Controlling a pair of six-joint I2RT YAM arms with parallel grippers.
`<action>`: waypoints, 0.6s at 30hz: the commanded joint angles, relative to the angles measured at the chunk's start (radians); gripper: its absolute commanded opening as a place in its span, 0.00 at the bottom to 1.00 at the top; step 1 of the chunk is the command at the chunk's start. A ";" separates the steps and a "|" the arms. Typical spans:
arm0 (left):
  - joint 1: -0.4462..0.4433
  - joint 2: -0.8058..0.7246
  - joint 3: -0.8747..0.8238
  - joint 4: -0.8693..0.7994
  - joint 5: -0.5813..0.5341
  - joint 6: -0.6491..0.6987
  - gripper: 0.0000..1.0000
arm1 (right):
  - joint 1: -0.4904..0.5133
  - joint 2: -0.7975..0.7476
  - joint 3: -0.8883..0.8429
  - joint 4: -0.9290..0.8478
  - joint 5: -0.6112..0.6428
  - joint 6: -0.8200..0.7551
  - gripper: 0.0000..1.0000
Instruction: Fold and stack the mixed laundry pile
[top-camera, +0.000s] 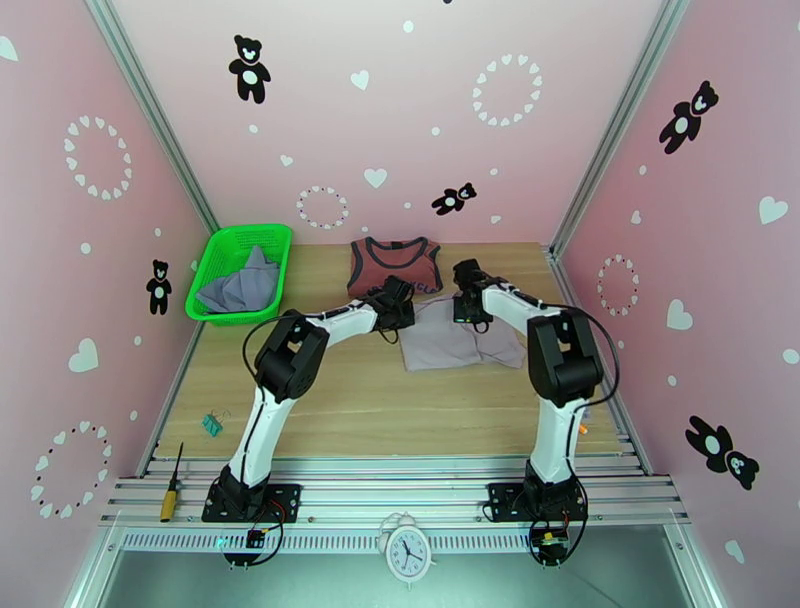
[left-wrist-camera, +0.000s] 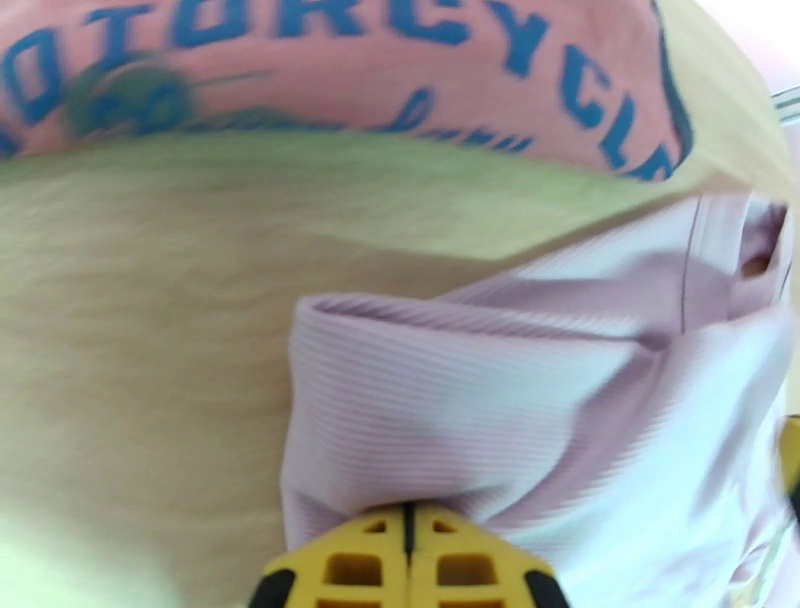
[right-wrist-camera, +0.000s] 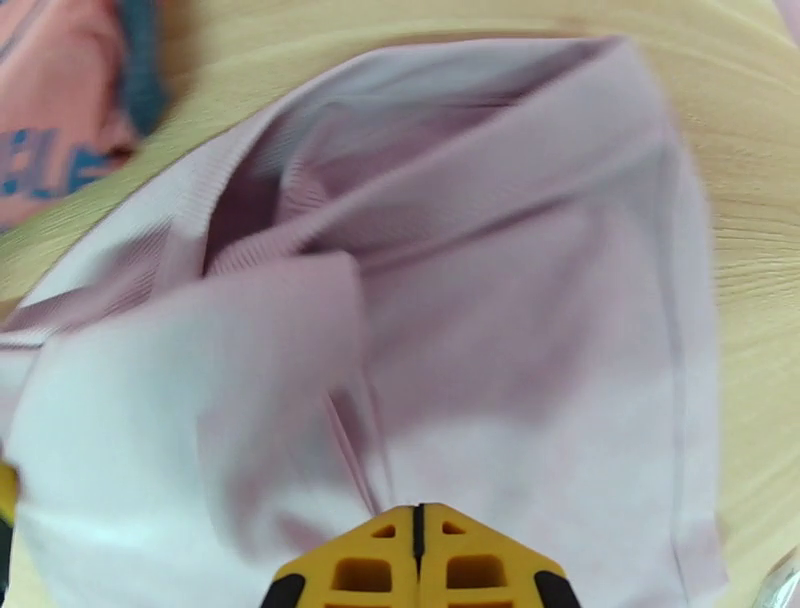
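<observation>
Clamped shut on the pale mauve piece (top-camera: 455, 345), the left gripper (left-wrist-camera: 408, 515) and right gripper (right-wrist-camera: 418, 515) risk skewing the fold if an uneven pull slips fabric free

Basket (top-camera: 215, 262) at far left of table (top-camera: 350, 400), crumpled shirt (top-camera: 242, 285) inside it, tank top (top-camera: 393, 262) flat at far middle, ribbed garment (top-camera: 450, 348) just before it, left gripper (left-wrist-camera: 408, 515) at its far-left corner, right gripper (right-wrist-camera: 418, 520) at its far edge
</observation>
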 joint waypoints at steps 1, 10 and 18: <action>-0.042 -0.138 -0.020 -0.147 -0.088 0.077 0.00 | 0.007 -0.103 -0.069 -0.022 -0.071 -0.010 0.00; -0.211 -0.197 -0.092 -0.194 -0.038 0.027 0.05 | 0.009 -0.032 -0.182 0.053 -0.151 0.041 0.00; -0.285 -0.139 -0.270 -0.093 0.007 -0.132 0.00 | 0.037 -0.083 -0.328 0.088 -0.108 0.093 0.00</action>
